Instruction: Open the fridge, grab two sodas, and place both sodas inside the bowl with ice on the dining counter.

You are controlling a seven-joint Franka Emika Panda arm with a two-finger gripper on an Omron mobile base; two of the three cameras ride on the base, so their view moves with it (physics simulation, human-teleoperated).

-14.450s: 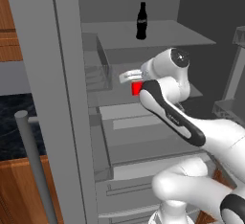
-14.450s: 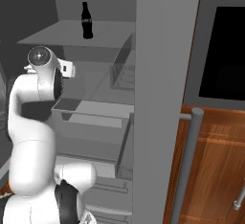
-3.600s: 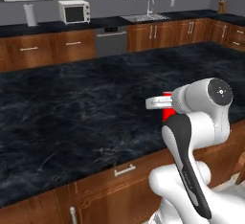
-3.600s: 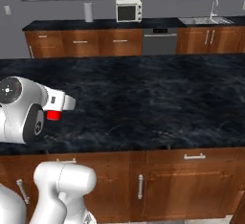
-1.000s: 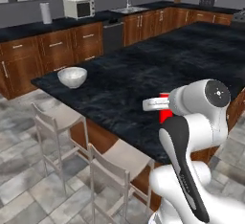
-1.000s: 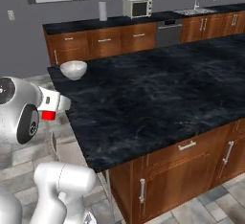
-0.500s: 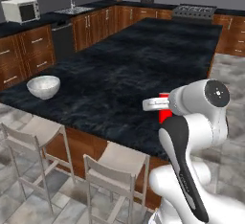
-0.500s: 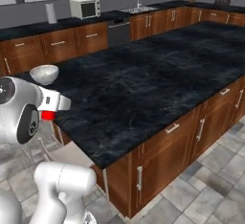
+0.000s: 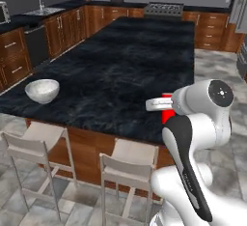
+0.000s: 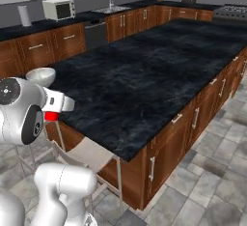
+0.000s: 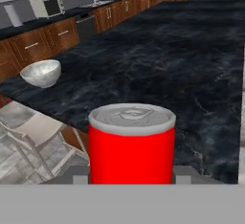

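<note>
My gripper is shut on a red soda can, which stands upright and large in the hand view. In the base views the can is held at the hand over the near edge of the dining counter. The white bowl with pale ice sits on the counter's near left corner, well left of the can. In the right base view my arm partly hides the bowl. A grey steel strip at the far right looks like the fridge.
Two white stools stand along the counter's near side under the hand. Wall counters with a microwave, a sink and a stove run behind. Grey tiled floor lies around the island.
The base has driven and swung round the island, so the whole scene has shifted and the stools have come closer. The can stays in the shut gripper.
</note>
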